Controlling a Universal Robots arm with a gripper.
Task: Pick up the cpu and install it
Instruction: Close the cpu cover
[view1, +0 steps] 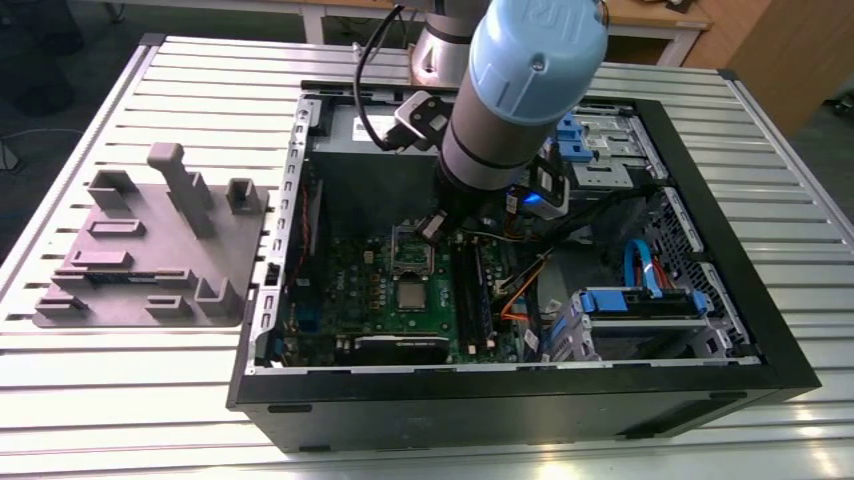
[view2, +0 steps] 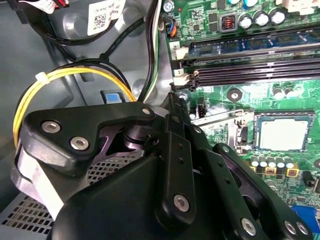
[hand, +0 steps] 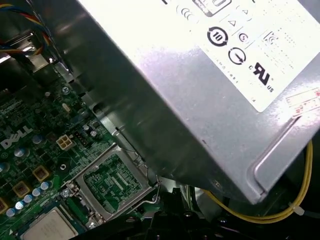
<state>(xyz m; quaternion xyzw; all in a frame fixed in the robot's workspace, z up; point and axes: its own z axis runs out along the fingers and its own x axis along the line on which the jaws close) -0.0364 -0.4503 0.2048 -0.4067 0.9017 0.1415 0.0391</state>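
We judge that the main part of the task is done. The cpu (view2: 282, 135) lies flat in its socket on the green motherboard (view2: 225, 97), near the jaws but apart from them, and nothing holds it. The gripper (view2: 173, 100) hangs low inside the open computer case (view1: 787, 350). Its jaws look pressed together, with nothing between them.

In the first wrist view the metal socket cover (hand: 112, 185) stands open, nearer to the jaws than the cpu is. So we think the chip is placed but not yet locked, and closing the cover over it is what is left. The long black memory slots (view2: 250, 70) run just beyond the jaws, and the grey power supply box (hand: 200, 90) is close beside them.

The case rests on a ribbed metal tabletop (view1: 160, 400). A grey holder tray (view1: 147, 260) lies on it outside the case, well apart from the jaws. Around the tabletop we see a dark floor, and wooden furniture (view1: 754, 35) behind it.
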